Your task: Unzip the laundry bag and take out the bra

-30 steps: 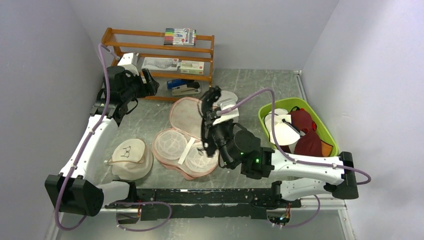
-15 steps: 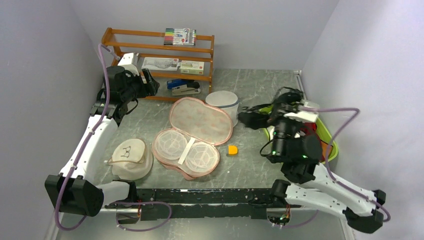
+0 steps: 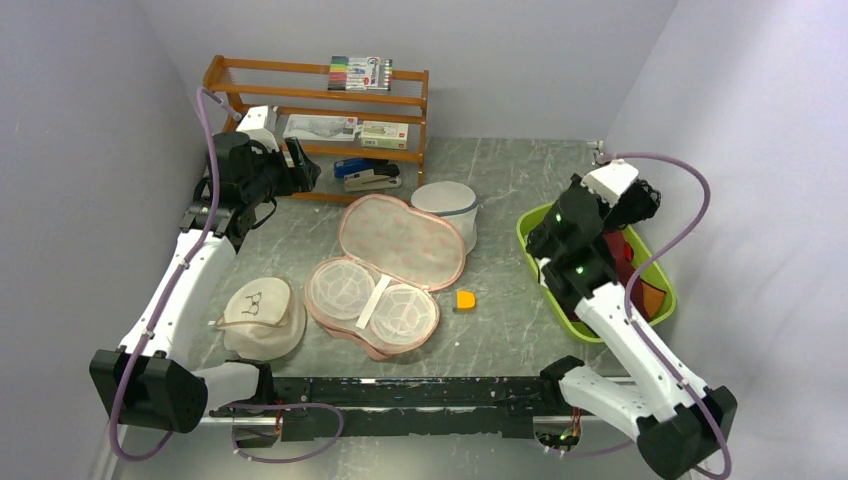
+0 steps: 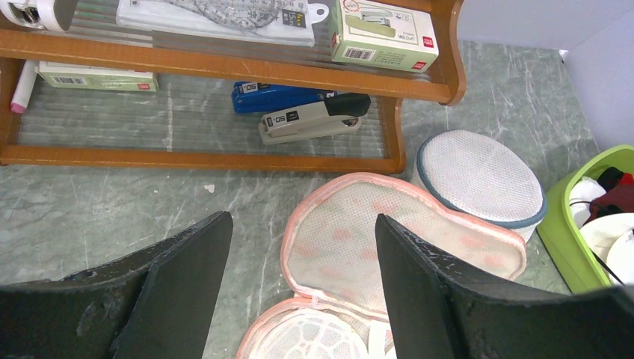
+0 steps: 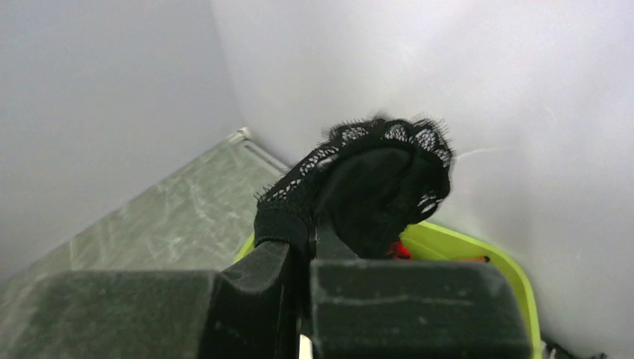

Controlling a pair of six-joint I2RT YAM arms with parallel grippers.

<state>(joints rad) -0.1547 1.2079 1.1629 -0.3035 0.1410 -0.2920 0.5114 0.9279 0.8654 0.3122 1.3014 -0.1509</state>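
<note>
The laundry bag (image 3: 400,240) lies unzipped in the middle of the table, its pinkish lid folded back and two white mesh domes (image 3: 370,305) showing in the near half. It also shows in the left wrist view (image 4: 389,239). My right gripper (image 3: 606,189) is raised over the green bin (image 3: 540,225), shut on a black lace bra (image 5: 374,187) that bunches over its fingertips (image 5: 284,258). My left gripper (image 3: 300,170) is open and empty, held high in front of the wooden shelf, with the bag's far lobe below its jaws (image 4: 303,221).
A wooden shelf (image 3: 315,100) with markers, boxes and staplers stands at the back. A white mesh cylinder (image 3: 445,205) sits behind the bag. A cream zipped laundry bag lies front left, and a small orange piece (image 3: 466,299) sits right of the open bag. The bin holds caps and red cloth.
My right arm has swung from over the laundry bag to the right, up over the green bin, carrying the black bra. The left arm has not moved.
</note>
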